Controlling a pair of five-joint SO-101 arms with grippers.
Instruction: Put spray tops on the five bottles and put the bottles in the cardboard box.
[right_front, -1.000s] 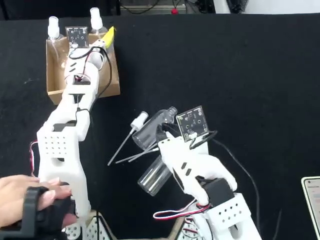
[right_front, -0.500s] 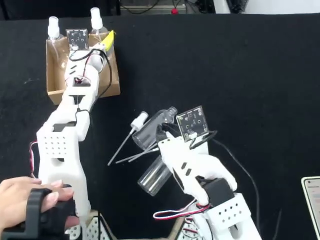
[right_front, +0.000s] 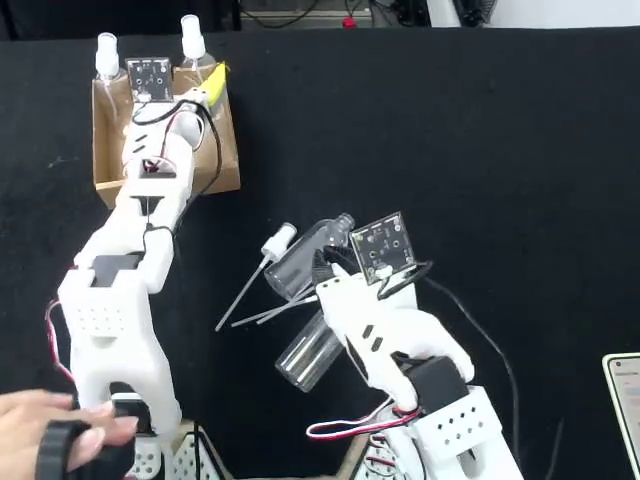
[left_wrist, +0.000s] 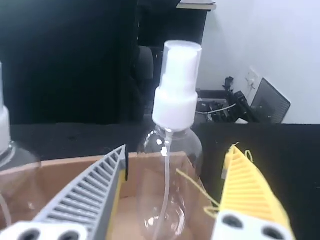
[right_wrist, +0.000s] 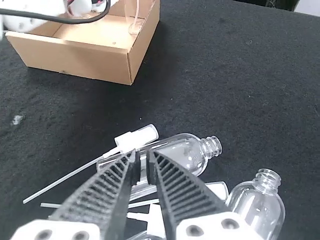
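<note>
Left claw (left_wrist: 177, 150) released, fingers either side of a capped bottle (left_wrist: 172, 120) standing in the cardboard box (right_front: 218, 172); right claw (right_wrist: 141, 156) all but clenched, nothing visible between the fingers, above an uncapped bottle (right_wrist: 187, 152) and loose spray top (right_wrist: 134, 140) lying on the surface (right_front: 480, 130).

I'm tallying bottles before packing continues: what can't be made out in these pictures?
- High view: the left arm covers most of the cardboard box, so others besides the two capped bottles are hidden.
- High view: the right arm overlaps the loose bottles; their count is unsure.
- Left wrist view: the edge cuts off the neighbouring bottle.
- Right wrist view: the right tool covers part of the loose spray tops.
</note>
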